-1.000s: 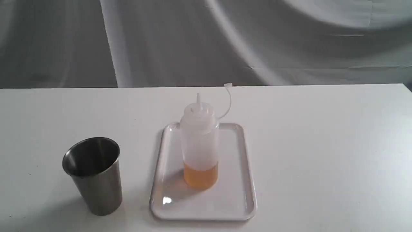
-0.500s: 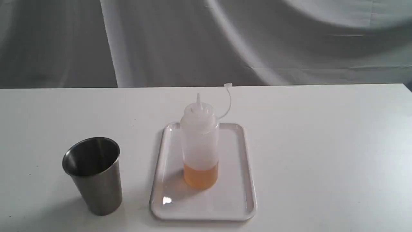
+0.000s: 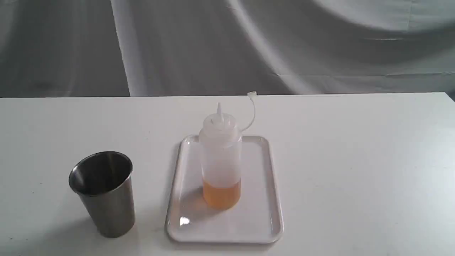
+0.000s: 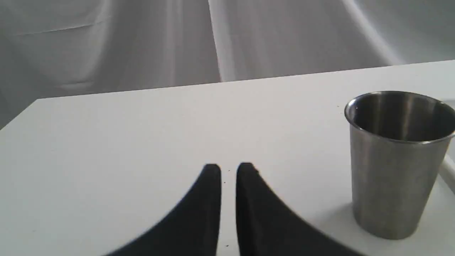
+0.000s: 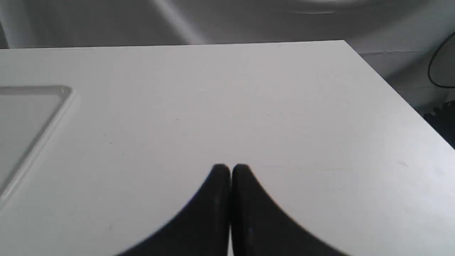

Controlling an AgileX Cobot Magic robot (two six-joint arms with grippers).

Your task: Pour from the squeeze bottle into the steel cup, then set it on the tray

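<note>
The squeeze bottle [image 3: 221, 156] stands upright on the white tray [image 3: 261, 213], amber liquid in its bottom part, its cap strap arching up to the right. The steel cup [image 3: 103, 192] stands upright on the table to the left of the tray. In the left wrist view my left gripper [image 4: 228, 167] is shut with a thin slit between its black fingers, holding nothing, and the steel cup [image 4: 396, 160] stands off to one side of it. My right gripper [image 5: 231, 167] is shut and empty above bare table, with a corner of the tray [image 5: 28, 117] at the picture's edge. Neither gripper shows in the exterior view.
The white table [image 3: 355, 160] runs back to a grey draped cloth [image 3: 227, 46]. The table's right edge and corner [image 5: 391, 85] show in the right wrist view, with dark floor and a cable beyond.
</note>
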